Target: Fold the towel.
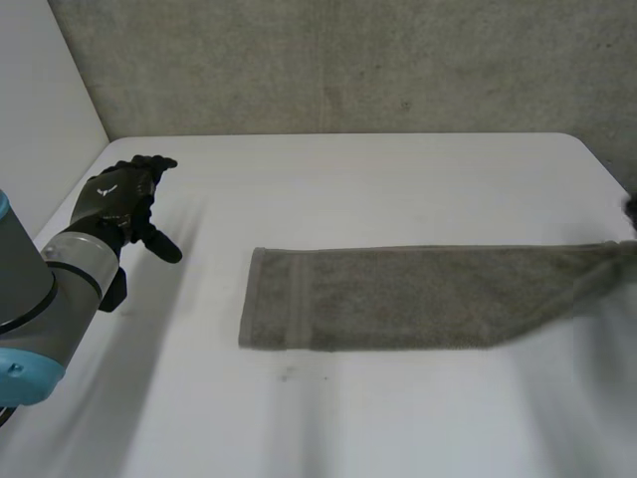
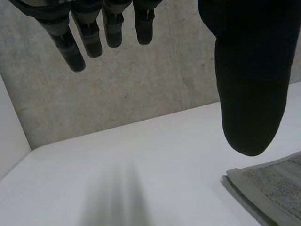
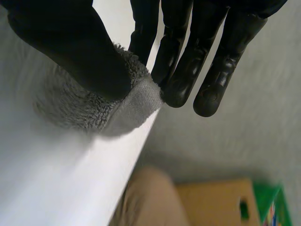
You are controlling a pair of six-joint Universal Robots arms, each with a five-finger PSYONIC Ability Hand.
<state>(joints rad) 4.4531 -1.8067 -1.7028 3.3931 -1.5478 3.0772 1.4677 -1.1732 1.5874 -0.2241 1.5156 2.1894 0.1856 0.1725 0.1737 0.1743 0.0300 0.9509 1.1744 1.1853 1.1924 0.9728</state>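
Observation:
A grey-brown towel (image 1: 398, 297) lies as a long, narrow strip across the white table (image 1: 348, 179), running from the middle to the right edge. Its right end is drawn up into a point there. My right hand (image 3: 70, 47) pinches that end of the towel (image 3: 94, 108) between thumb and fingers at the table's edge; a bit of the right hand (image 1: 632, 207) shows in the head view. My left hand (image 1: 119, 199) hovers over the table's left side, fingers straight and spread, well apart from the towel's left end (image 2: 277, 188).
A concrete wall (image 1: 348, 60) stands behind the table, and a white wall (image 1: 40, 100) at its left. Beyond the table's right edge, lower down, are a cardboard box (image 3: 216, 202) and something green (image 3: 273, 202).

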